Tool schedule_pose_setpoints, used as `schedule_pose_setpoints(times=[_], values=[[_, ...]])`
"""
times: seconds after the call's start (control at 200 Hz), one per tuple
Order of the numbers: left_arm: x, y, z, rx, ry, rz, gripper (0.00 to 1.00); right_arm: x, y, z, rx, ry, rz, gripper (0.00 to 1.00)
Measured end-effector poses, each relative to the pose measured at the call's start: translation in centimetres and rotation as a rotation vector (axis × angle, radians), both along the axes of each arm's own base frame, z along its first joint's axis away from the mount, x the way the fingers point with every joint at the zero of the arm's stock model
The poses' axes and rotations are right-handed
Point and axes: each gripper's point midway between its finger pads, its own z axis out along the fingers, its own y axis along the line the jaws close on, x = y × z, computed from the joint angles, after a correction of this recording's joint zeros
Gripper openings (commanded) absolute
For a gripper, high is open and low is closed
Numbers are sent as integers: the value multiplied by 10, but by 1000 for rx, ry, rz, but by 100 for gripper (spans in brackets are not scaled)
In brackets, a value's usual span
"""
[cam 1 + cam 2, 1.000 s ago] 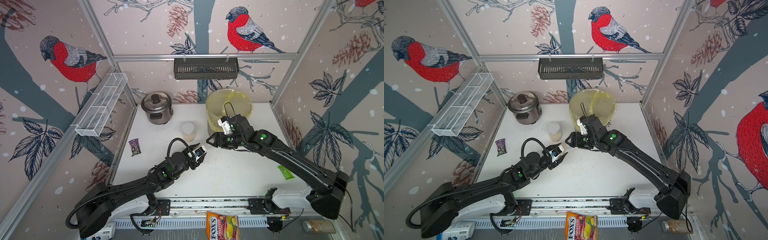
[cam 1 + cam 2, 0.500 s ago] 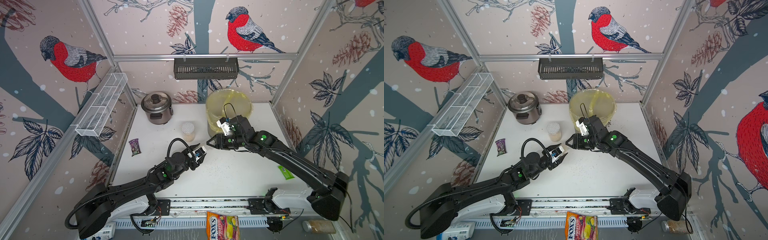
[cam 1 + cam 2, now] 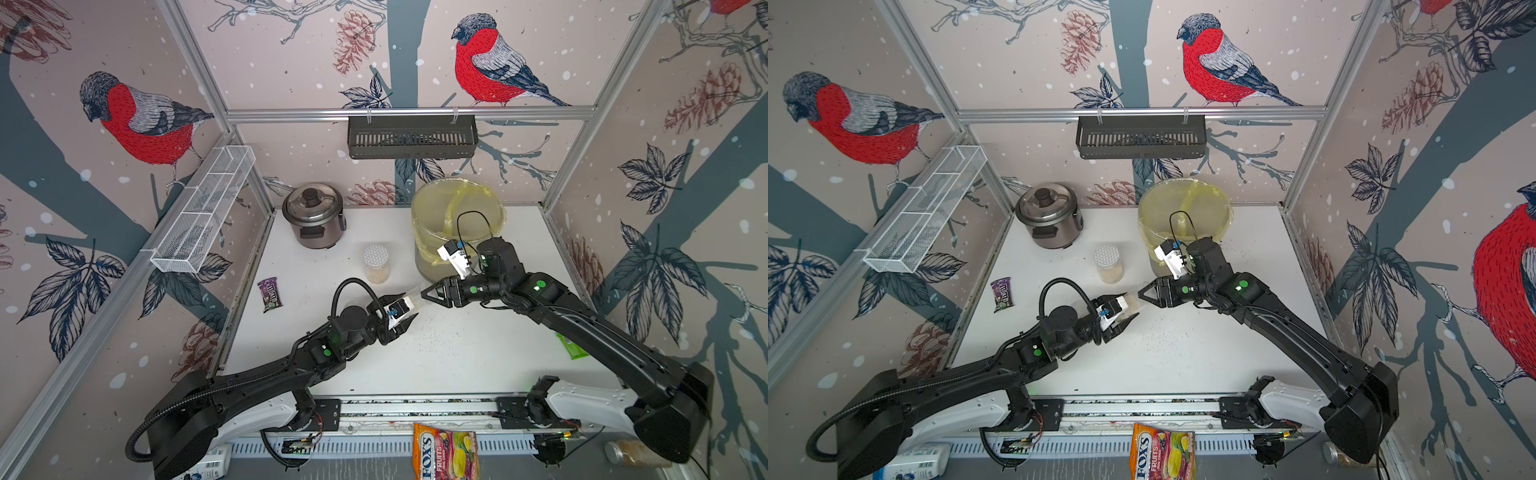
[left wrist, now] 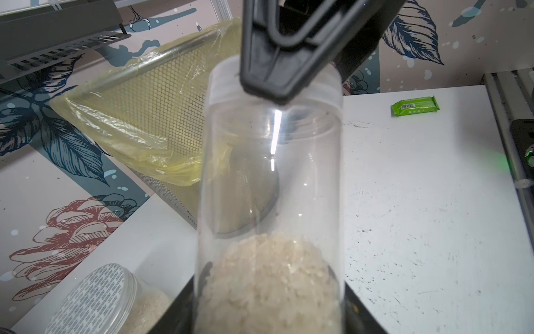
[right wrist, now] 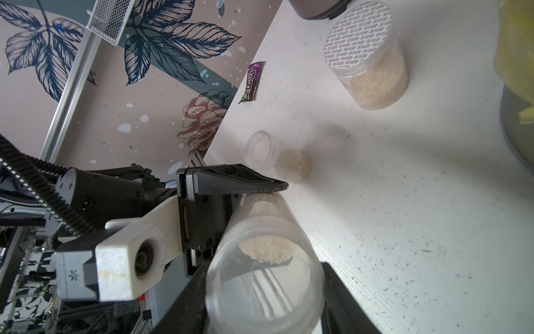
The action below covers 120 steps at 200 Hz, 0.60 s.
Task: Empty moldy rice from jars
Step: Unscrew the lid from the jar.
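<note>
**A:** What do both top views show?

**B:** The left claw (image 3: pixel 405 311) is clamped on a narrow jar (image 3: pixel 415 298) held about level. The right claw (image 3: pixel 428 294) meets the jar's far end. A wide jar (image 3: pixel 376 264) stands beyond both claws, beside the bin (image 3: pixel 457 181).

**A:** And the left wrist view?

**B:** The moldy rice (image 4: pixel 268 283) is heaped at the base end, between the left claw's fingers. At the other end, the right claw's fingers (image 4: pixel 277 66) sit over the clear lid (image 4: pixel 222 84).

**A:** The right wrist view?

**B:** The right claw is half-closed, its fingers pressing the lid from both sides. Just past the left claw, a second narrow jar (image 5: pixel 274 159) stands open on the table (image 5: pixel 404 217), with rice in its bottom.
</note>
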Motion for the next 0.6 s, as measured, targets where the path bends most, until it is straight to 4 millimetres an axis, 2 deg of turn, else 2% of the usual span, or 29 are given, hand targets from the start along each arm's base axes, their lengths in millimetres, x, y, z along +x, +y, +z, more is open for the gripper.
schedule_pose_setpoints(times=[0.17, 0.47, 0.6], values=[[2, -10, 2, -20, 41, -19, 39, 1, -1, 8, -47, -125, 44, 35], [4, -24, -14, -2, 116, -49, 35, -5, -3, 0, -144, -348, 190, 36], [3, -27, -19, 0, 132, -60, 30, -7, -6, -4, -166, -395, 236, 38]])
